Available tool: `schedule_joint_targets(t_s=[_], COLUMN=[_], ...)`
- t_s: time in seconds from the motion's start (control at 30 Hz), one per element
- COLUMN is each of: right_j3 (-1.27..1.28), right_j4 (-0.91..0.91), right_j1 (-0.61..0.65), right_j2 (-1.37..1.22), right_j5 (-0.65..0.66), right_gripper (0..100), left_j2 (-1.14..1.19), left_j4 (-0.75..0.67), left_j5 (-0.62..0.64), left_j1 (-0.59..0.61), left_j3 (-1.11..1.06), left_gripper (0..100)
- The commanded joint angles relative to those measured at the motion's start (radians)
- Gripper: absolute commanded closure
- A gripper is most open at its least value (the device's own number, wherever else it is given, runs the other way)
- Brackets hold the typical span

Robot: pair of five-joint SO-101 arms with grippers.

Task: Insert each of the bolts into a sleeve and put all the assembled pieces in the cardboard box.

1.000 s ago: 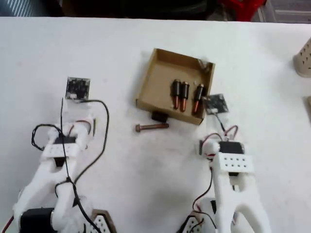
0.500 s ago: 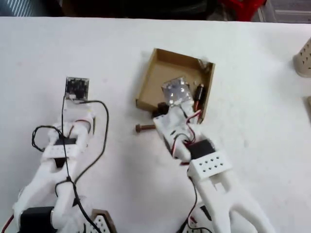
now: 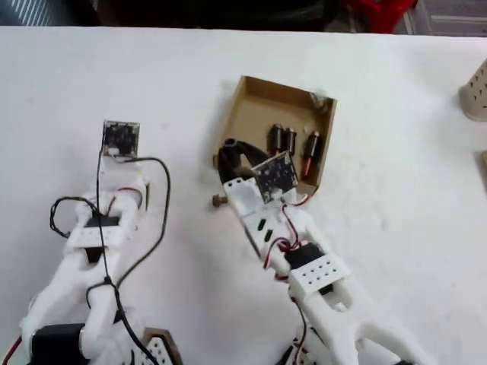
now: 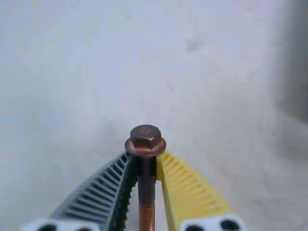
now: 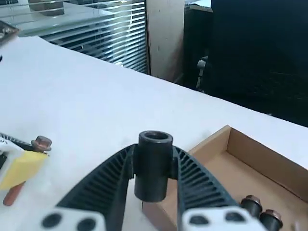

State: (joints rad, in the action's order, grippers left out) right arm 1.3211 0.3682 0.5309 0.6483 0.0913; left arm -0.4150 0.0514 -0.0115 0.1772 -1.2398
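Observation:
My left gripper (image 4: 147, 161) is shut on a copper bolt (image 4: 145, 140), held head-up over the white table. The left arm (image 3: 103, 228) stands at the table's left. My right gripper (image 5: 154, 154) is shut on a black sleeve (image 5: 155, 163), bore upward, and sits at the cardboard box's (image 3: 251, 114) near-left corner, right gripper (image 3: 230, 156). Three assembled pieces (image 3: 290, 141) lie in the box, also in the right wrist view as assembled pieces (image 5: 260, 209). Another bolt (image 3: 219, 200) lies on the table beside the right arm, mostly hidden. The right wrist view shows the left gripper's yellow finger (image 5: 19, 168) with its bolt (image 5: 41, 143).
A beige perforated object (image 3: 475, 91) stands at the table's far right edge. Black cables (image 3: 156, 220) loop around the left arm. Open white table lies between the two arms and beyond the box.
The right arm swung left from beside the box's right side, passed over the box's front, and took the black sleeve off the table. The left arm stayed still.

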Motion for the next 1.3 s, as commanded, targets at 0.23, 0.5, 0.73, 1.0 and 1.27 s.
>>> schedule_joint_targets(t_s=[0.23,0.5,0.73,1.0,1.27], right_j3=[-0.064,-0.206,-0.163,0.026,0.230], right_j4=[0.562,0.888,1.193,1.287,1.334], right_j1=[0.001,-0.004,0.002,0.001,-0.001], right_j2=[-0.484,-0.886,-1.093,-1.064,-1.015], right_j5=[-0.008,-0.008,-0.005,-0.006,-0.008], right_gripper=[98.1,98.2,98.3,98.3,98.2], left_j2=[-0.010,-0.010,-0.008,-0.008,-0.010], left_j4=[-0.035,-0.035,-0.035,-0.035,-0.035], left_j5=[0.005,0.005,0.005,0.003,0.003], left_j1=[0.007,0.007,0.007,0.005,0.005], left_j3=[-0.005,-0.005,-0.005,-0.005,-0.006], left_gripper=[98,98,98,98,98])
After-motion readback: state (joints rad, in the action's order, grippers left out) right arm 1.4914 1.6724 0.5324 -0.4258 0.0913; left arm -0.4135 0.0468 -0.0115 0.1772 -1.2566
